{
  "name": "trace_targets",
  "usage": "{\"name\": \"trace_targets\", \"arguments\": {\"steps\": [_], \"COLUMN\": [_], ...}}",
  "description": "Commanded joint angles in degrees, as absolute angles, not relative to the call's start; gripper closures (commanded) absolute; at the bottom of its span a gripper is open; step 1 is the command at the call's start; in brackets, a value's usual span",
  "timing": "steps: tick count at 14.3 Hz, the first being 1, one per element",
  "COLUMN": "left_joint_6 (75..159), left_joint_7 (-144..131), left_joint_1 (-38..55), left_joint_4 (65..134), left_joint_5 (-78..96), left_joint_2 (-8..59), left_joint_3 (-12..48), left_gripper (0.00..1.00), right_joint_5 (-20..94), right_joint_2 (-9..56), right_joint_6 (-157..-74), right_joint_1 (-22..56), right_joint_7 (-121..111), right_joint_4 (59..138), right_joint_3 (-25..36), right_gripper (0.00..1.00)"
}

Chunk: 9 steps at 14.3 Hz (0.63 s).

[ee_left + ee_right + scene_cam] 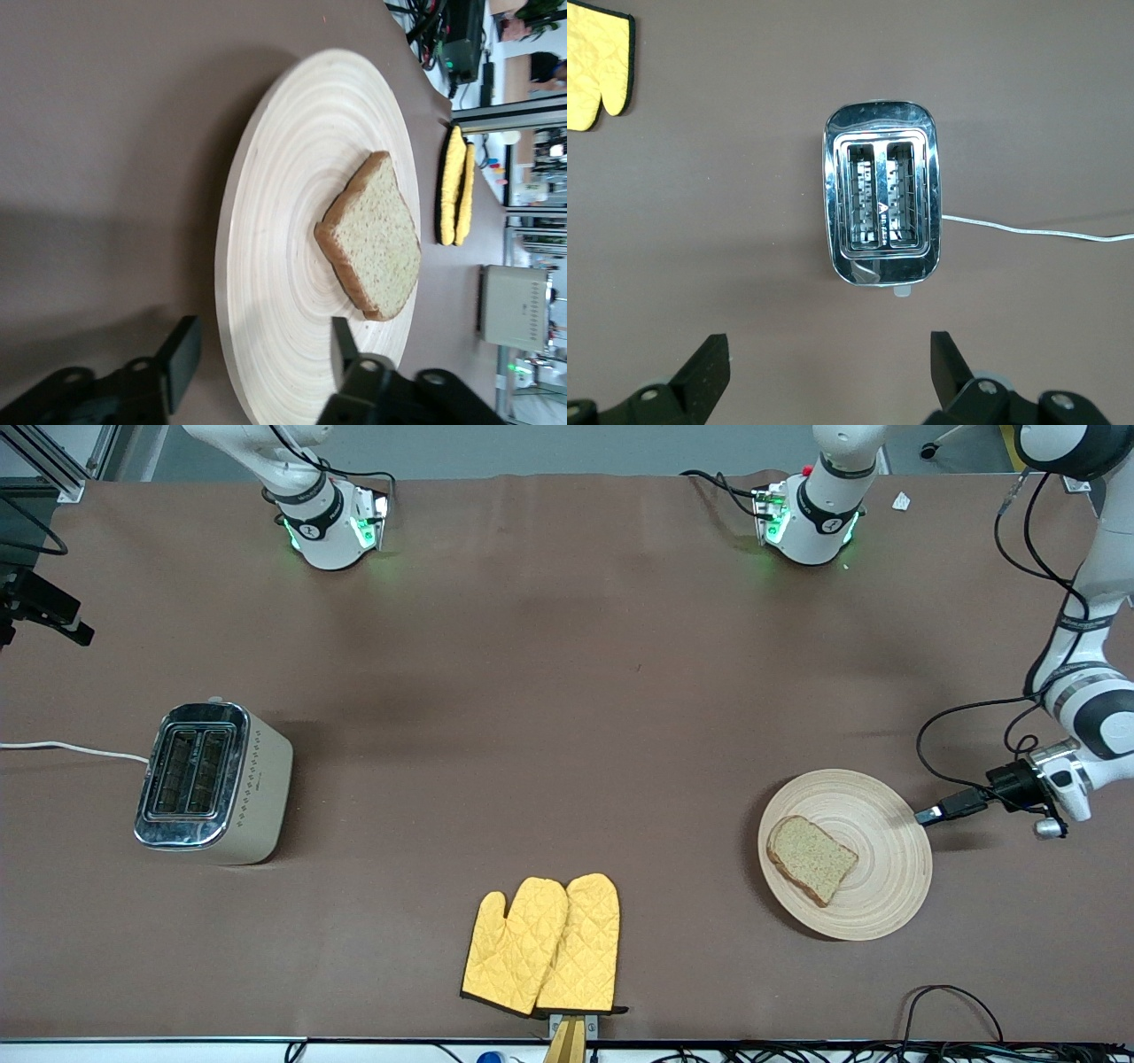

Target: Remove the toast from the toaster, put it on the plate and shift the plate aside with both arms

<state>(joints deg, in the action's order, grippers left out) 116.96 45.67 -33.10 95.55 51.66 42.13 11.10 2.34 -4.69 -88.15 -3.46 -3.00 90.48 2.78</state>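
The toast (812, 859) lies flat on the round light-wood plate (877, 824), which sits on the table toward the left arm's end. In the left wrist view the toast (372, 235) rests near the middle of the plate (292, 177). My left gripper (927, 814) is low at the plate's rim on the side toward the left arm's end. It is open (261, 347), with one finger over the plate and the other outside the rim. My right gripper (828, 359) is open and empty, high up, looking down on the toaster (881, 204).
The toaster (213, 784) stands toward the right arm's end, slots empty, its white cord trailing off the table's end. Two yellow oven mitts (542, 946) lie near the table's front edge. The left arm's own black cables loop beside the plate, toward the left arm's end.
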Motion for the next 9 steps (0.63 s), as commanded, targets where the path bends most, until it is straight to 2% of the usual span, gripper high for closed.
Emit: {"name": "trace_targets", "arguments": {"steps": [1,4,6,9], "left_joint_6": [115.8,115.7,115.7,116.2], "left_joint_7": [38.9,30.8,21.8,7.0], "left_joint_1": [-32.7,-27.9,-24.5,-16.5], "left_joint_4": [89.5,81.4,78.9,78.0], "left_joint_5": [44.5,35.5,28.4,20.9], "left_joint_2": [40.9,40.9,40.7,36.8], "left_joint_3": [12.0,11.9,12.1,11.8], "left_gripper": [0.0,0.0,0.0,0.0], "right_joint_5": [2.6,2.6,2.6,2.6], "right_joint_2": [-5.1,-5.0,-5.1,-5.1], "right_joint_6": [-87.8,-87.8,-87.8,-88.0], "right_joint_1": [-4.0,-4.2,-4.2,-4.7], "right_joint_7": [-3.9,-3.9,-3.9,-3.9], "right_joint_4": [90.6,90.6,90.6,90.6], "right_joint_3": [2.7,2.7,2.7,2.6], "right_gripper": [0.0,0.0,0.0,0.0]}}
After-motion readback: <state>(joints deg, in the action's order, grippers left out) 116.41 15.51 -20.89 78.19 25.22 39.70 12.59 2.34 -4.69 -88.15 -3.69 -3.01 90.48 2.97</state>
